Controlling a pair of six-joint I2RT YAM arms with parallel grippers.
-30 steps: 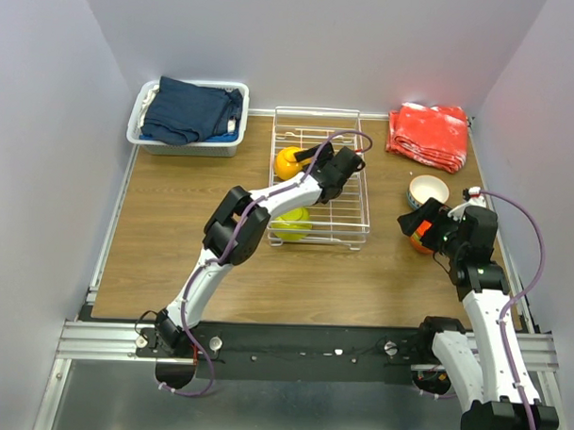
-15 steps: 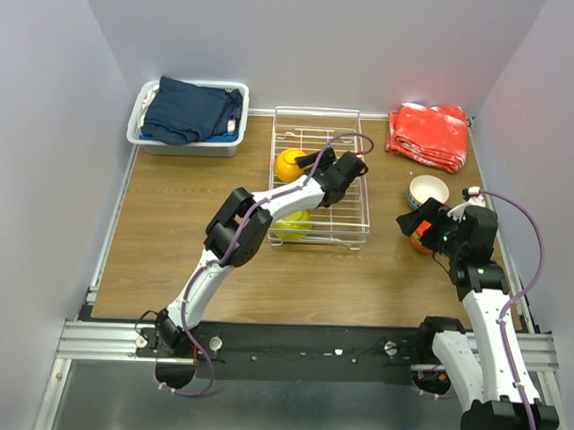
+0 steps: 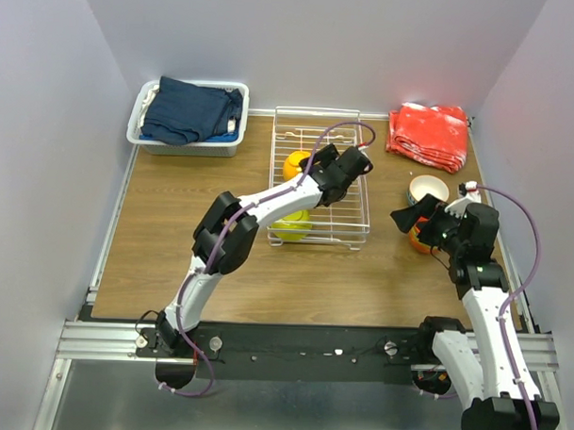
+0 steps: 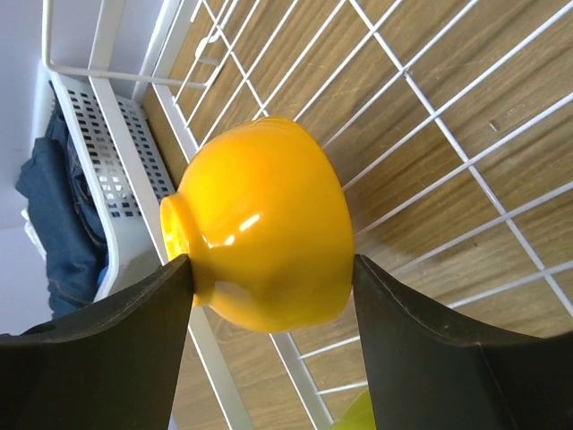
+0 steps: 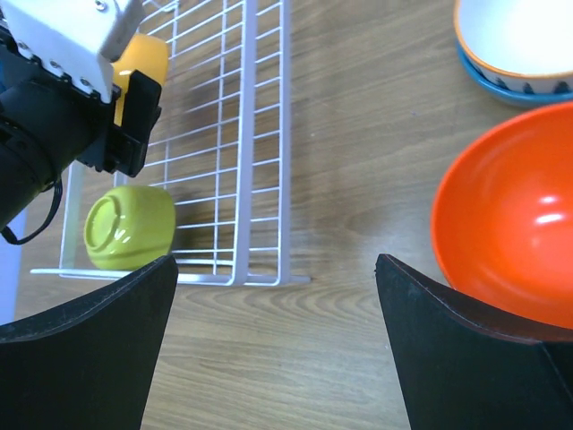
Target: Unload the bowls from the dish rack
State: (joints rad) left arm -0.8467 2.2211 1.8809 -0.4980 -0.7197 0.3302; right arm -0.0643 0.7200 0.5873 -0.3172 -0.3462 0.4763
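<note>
The white wire dish rack (image 3: pixel 351 132) stands at the table's far middle. My left gripper (image 3: pixel 308 166) reaches into it and is shut on an orange bowl (image 3: pixel 295 162) on its side; in the left wrist view both fingers hold the bowl (image 4: pixel 264 224) above the rack wires (image 4: pixel 430 90). A yellow-green bowl (image 3: pixel 291 225) lies upside down at the rack's near edge. My right gripper (image 3: pixel 406 219) is open and empty, just left of a red-orange bowl (image 5: pixel 510 224) on the table. A white striped bowl (image 5: pixel 519 36) sits in a blue one behind it.
A white plastic bin (image 3: pixel 188 145) of dark-blue cloth stands at the far left, close to the rack. A red cloth (image 3: pixel 428 133) lies at the far right. The table's side walls are near the right arm.
My left gripper has shifted slightly right in the rack, and the orange bowl has moved with it. My right gripper has edged left, away from the red-orange bowl.
</note>
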